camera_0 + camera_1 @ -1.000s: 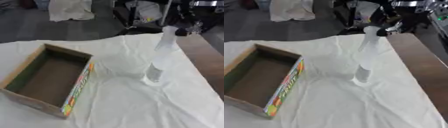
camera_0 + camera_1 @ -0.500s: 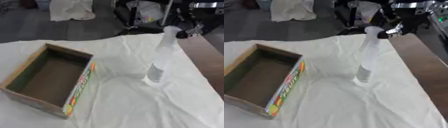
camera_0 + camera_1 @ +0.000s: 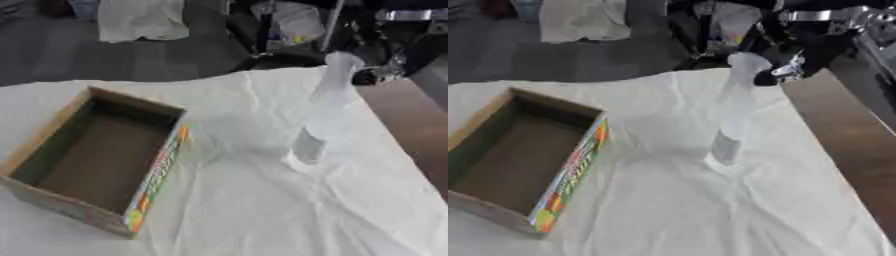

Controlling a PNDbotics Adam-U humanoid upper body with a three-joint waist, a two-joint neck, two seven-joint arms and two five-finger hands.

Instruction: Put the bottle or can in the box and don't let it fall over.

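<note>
A tall, pale, translucent bottle [image 3: 732, 115] stands upright on the white cloth, right of centre. Its narrow top reaches up to my right hand [image 3: 794, 57], which comes in from the upper right, black with silver parts. The hand sits right beside the bottle's top; whether it touches the bottle is not clear. An open cardboard box [image 3: 157, 175] with a colourful printed side lies on the left, empty, a short gap away from the bottle. My left hand shows in neither view.
The white cloth [image 3: 262, 210] is wrinkled and covers most of the table. Bare brown tabletop [image 3: 842, 130] runs along the right edge. Beyond the far edge are dark floor, a white sheet [image 3: 140, 20] and dark equipment.
My right hand has drifted slightly down beside the bottle's top. Bottle and box stand where they were.
</note>
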